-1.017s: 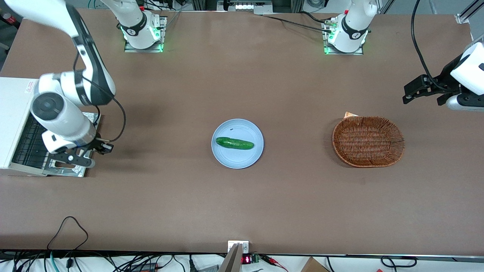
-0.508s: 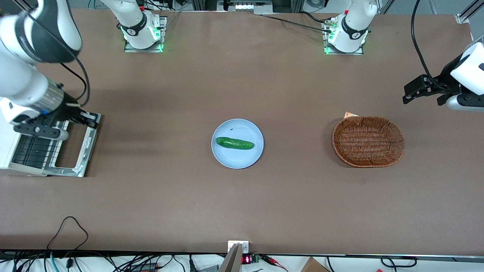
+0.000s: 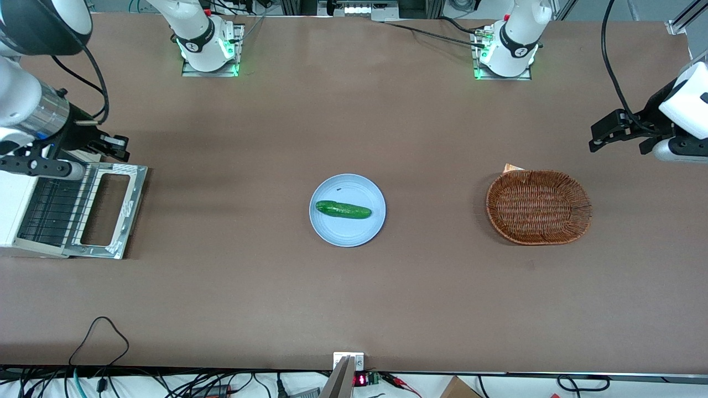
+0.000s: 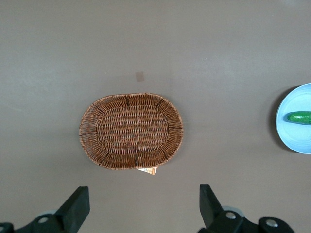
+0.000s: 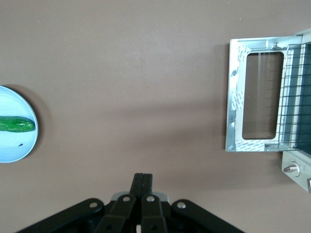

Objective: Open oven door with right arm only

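1. The oven door [image 3: 105,210] lies folded down flat on the brown worktop [image 3: 354,287], at the working arm's end, hinged to the white toaster oven [image 3: 14,193].
2. Through the door's window the worktop shows, and the wire rack [image 3: 52,207] inside the oven is exposed.
3. In the right wrist view the oven door [image 5: 255,94] shows as a silver frame lying flat, with the rack's wires [image 5: 294,97] beside it.
4. The right arm [image 3: 25,105] hangs above the oven's edge that is farther from the front camera.
5. Its gripper [image 3: 113,146] is raised clear of the door, just past the door's corner farther from the front camera, touching nothing.
6. The fingers [image 5: 143,182] are pressed together with nothing between them.
7. The door lies apart from the fingers, lower than them and nearer to the front camera.
8. A blue plate [image 3: 347,232] with a cucumber [image 3: 343,209] on it sits mid-worktop.
9. A wicker basket [image 3: 539,207] lies toward the parked arm's end.
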Action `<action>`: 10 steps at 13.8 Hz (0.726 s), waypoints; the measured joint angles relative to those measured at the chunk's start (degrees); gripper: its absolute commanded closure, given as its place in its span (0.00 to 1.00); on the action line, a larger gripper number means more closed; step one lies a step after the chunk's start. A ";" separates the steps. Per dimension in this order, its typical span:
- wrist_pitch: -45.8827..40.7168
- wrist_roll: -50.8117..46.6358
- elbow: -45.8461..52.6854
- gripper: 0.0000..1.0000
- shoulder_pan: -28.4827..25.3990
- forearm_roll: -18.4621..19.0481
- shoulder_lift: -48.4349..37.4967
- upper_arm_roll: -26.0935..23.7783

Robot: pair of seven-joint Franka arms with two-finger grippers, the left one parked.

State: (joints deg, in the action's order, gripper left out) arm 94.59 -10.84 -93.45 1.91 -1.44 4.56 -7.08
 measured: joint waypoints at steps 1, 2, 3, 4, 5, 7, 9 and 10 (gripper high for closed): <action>-0.25 0.44 0.31 0.92 0.00 0.00 0.00 0.01; -0.33 0.63 0.33 0.88 0.00 0.00 0.01 0.02; -0.36 0.68 0.33 0.78 0.00 0.00 0.03 0.02; -0.38 0.70 0.33 0.50 0.00 0.00 0.03 0.03; -0.39 0.65 0.33 0.46 0.00 0.00 0.03 0.06; -0.41 0.63 0.33 0.00 0.00 0.00 0.03 0.11; -0.40 0.62 0.33 0.00 0.00 0.00 0.03 0.12; -0.38 0.62 0.34 0.00 0.00 0.00 0.03 0.12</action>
State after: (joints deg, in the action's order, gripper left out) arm 94.21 -10.22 -93.11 1.91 -1.44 4.59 -6.96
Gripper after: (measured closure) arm 0.405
